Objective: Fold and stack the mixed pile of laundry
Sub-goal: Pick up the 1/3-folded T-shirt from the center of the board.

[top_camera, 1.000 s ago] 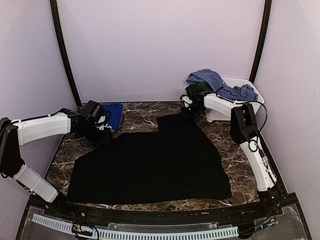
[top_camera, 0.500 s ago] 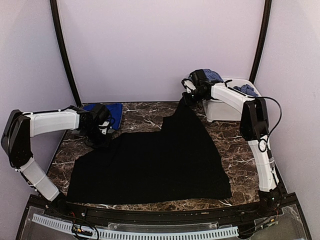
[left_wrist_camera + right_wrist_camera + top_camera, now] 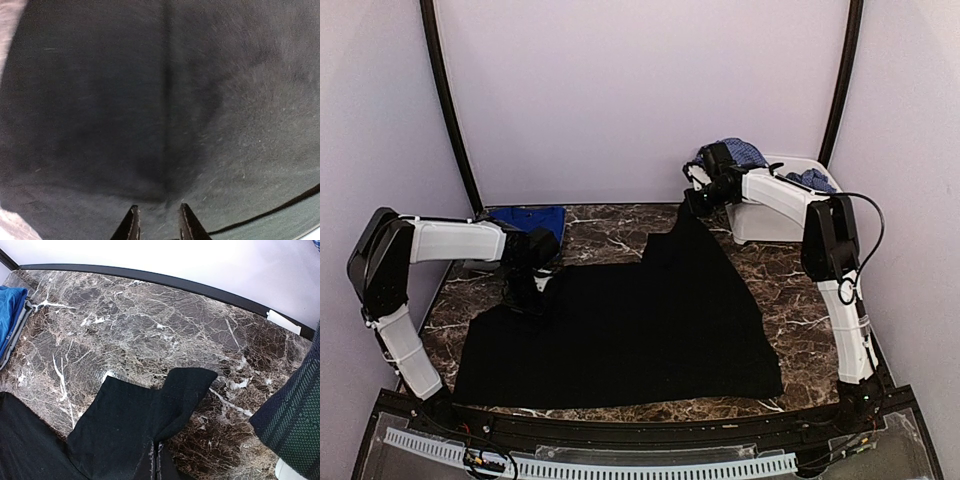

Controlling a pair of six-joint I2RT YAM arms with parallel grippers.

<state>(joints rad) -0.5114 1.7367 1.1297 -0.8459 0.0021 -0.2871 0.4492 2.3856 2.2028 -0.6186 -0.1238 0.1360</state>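
Observation:
A large black garment (image 3: 630,320) lies spread over the marble table. My right gripper (image 3: 696,200) is shut on its far corner and holds that corner up off the table; the pinched fabric (image 3: 130,425) hangs from my closed right gripper (image 3: 157,465). My left gripper (image 3: 533,290) is low over the garment's upper left edge. In the left wrist view the left gripper (image 3: 158,217) has its jaws slightly apart, with black cloth (image 3: 150,100) and a fold line beneath them. A royal-blue tee (image 3: 530,220) lies at the back left. A blue checked shirt (image 3: 745,152) sits in the bin.
A white plastic bin (image 3: 760,228) stands at the back right, just behind my right arm. A dark plaid piece (image 3: 295,415) shows at the right edge of the right wrist view. Bare marble (image 3: 150,315) lies beyond the lifted corner. Black frame posts flank the back wall.
My right gripper has lifted the black garment's far corner off the table toward the bin. My left gripper has moved down and nearer, onto the garment's upper left edge.

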